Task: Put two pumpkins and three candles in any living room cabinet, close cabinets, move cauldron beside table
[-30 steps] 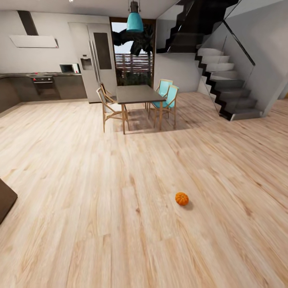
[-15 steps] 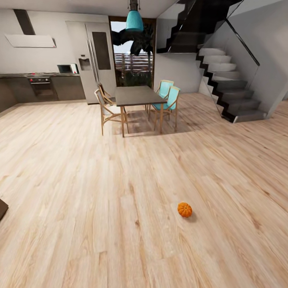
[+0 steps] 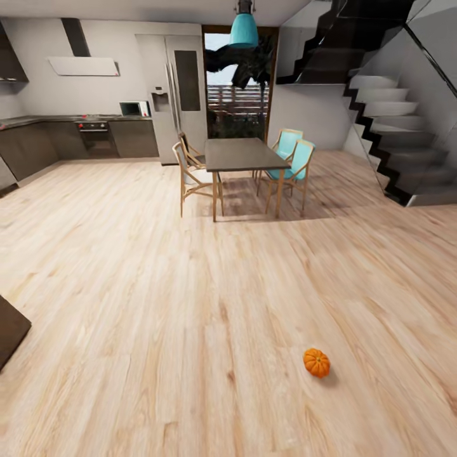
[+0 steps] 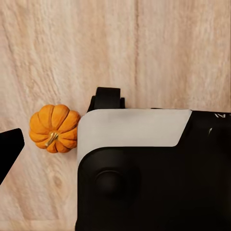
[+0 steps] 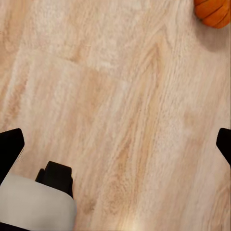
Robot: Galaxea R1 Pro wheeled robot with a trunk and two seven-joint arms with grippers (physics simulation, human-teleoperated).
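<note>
A small orange ribbed pumpkin [image 3: 316, 362] lies on the pale wood floor, ahead and a little to the right in the head view. In the left wrist view a pumpkin [image 4: 54, 128] rests on the floor close beside my white and black base [image 4: 134, 168]. One dark fingertip [image 4: 9, 149] of my left gripper [image 4: 115, 147] shows at the picture's edge. My right gripper [image 5: 115, 144] hangs open over bare floor, nothing between its fingers, with part of a pumpkin [image 5: 214, 12] at the corner. I cannot tell whether these are one pumpkin. The candles, cauldron and coffee table are out of view.
A dark brown corner [image 3: 9, 330] juts in at the left edge. Farther ahead stand a dark dining table [image 3: 240, 155] with chairs [image 3: 293, 166], a kitchen counter [image 3: 76, 136] at the back left and a staircase [image 3: 400, 139] at the right. Wide wood floor [image 3: 158, 285] lies between.
The whole head picture has shifted right and down, so the camera has moved. The pumpkin now sits lower and farther right in view. The dark corner at left shows more again.
</note>
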